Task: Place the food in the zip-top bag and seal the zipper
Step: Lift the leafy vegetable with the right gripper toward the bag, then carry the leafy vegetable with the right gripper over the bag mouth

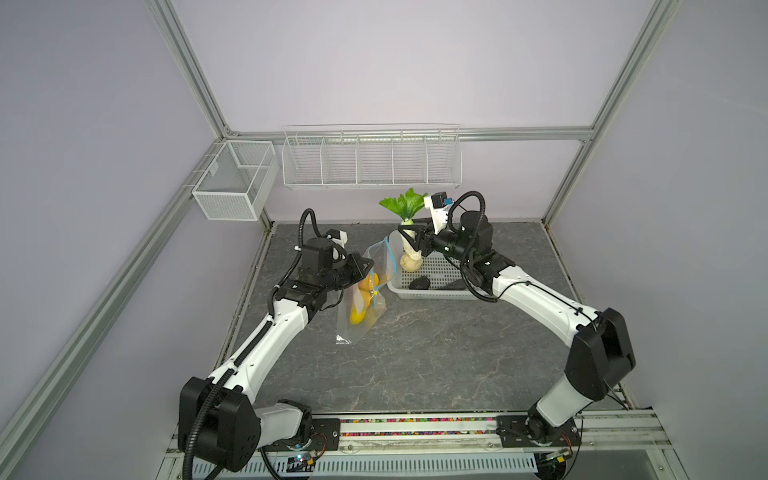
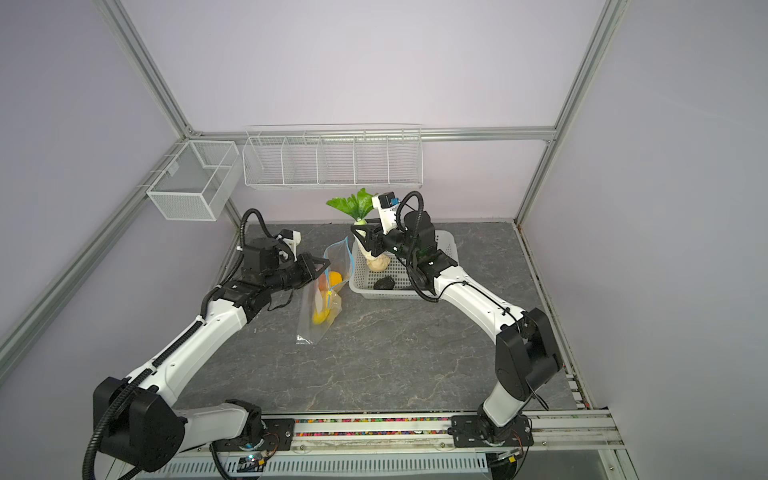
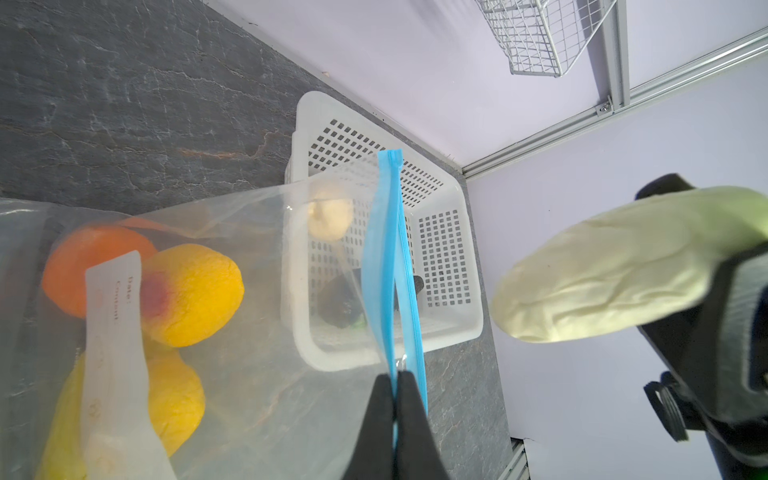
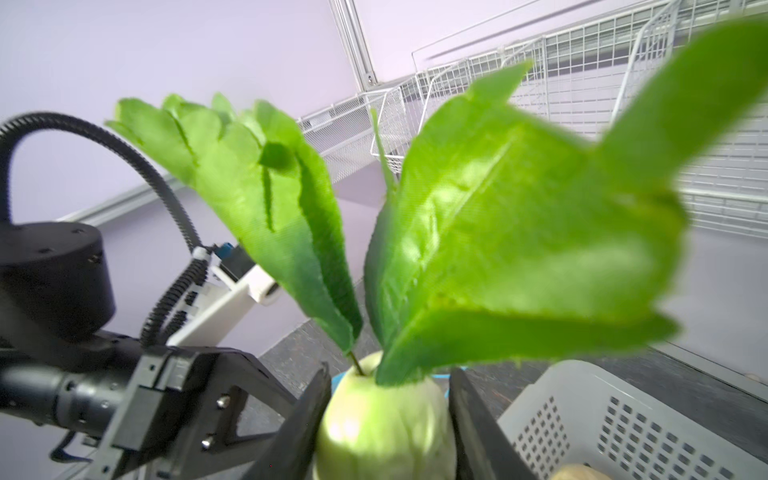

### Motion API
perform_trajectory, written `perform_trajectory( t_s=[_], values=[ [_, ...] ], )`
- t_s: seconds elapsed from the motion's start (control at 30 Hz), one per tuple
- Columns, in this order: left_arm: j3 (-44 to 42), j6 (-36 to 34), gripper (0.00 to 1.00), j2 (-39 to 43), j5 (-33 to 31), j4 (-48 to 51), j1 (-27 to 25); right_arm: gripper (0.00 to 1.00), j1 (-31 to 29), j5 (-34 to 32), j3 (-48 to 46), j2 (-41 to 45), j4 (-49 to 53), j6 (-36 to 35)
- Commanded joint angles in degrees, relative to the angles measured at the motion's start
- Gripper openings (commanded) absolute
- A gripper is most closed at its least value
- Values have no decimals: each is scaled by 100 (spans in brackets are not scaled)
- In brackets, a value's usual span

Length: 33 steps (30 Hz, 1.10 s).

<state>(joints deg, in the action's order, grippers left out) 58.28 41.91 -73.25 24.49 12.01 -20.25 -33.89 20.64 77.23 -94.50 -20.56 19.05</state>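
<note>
Right gripper (image 4: 386,415) clamped on leafy vegetable (image 3: 615,266) above basket (image 1: 432,293); left gripper (image 3: 395,399) pinches zipper (image 3: 386,257) on bag (image 1: 361,307).
Bag lies beside basket, mouth looks narrow: spread it first, feed root end in.

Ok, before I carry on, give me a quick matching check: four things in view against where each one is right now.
Things:
1. leafy pale-green toy vegetable
2. dark lumpy toy avocado
3. round orange toy fruit
4. light-blue zipper strip

Places:
A. inside the clear plastic zip-top bag
B. pinched in the shut left claw
C. lying in the white perforated plastic basket
D. gripped by the right claw

Pairs: 1-D, 2-C, 3-A, 4-B.
</note>
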Motion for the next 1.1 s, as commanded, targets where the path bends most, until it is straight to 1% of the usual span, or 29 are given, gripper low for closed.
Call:
perform_trajectory(
  t_s=[0.0,0.13,0.27,0.33,0.47,0.7,0.93,1.07],
  values=[
    [69,141,0,-119,37,-327,21,29,-121,-75,-111,75,-594,594],
    [78,173,0,-134,27,-357,25,29,-275,-260,-177,56,-859,832],
    [49,185,0,-108,26,-359,29,30,-437,-345,-157,-177,-1329,1256],
    [-7,239,0,-88,28,-438,30,29,-516,-396,-116,-259,-1403,1355],
    [-45,263,0,6,-12,-458,29,30,-654,-527,-87,-395,-1535,1437],
    [6,282,0,105,-99,-498,30,30,-716,-602,40,-656,-1679,1618],
    [-54,264,0,162,-88,-507,30,30,-823,-1041,-114,-672,-1756,1708],
    [-45,244,0,162,-48,-490,30,31,-866,-1174,-113,-728,-1780,1785]
  ],
)
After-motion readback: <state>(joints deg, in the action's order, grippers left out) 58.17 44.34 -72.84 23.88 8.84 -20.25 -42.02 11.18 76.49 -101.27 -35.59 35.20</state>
